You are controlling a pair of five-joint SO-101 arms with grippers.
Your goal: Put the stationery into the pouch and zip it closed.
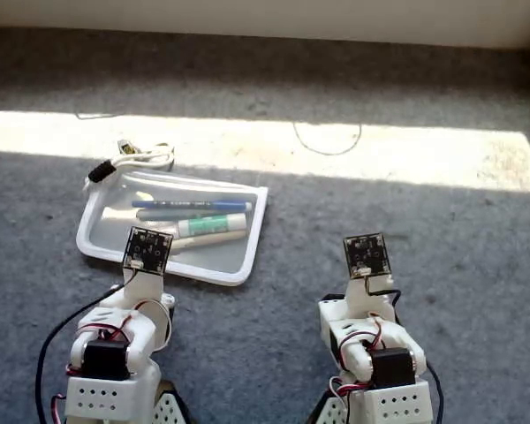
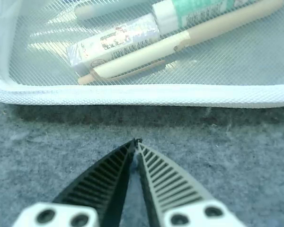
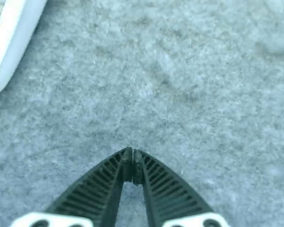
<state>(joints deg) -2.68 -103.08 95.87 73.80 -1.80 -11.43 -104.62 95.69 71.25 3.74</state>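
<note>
— Where were the jaws?
— Left jaws and right jaws were both pressed shut on nothing, over the grey carpet (image 3: 189, 71).
— And the pouch?
— The pouch (image 1: 95, 234) lay flat just beyond the left jaws, with a blue pen (image 1: 190, 205) and a glue stick (image 1: 212, 225) inside.

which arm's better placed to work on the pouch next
Left, probably: the left end effector sits right beside the pouch, while the right end effector is over bare carpet, farther off.
</note>
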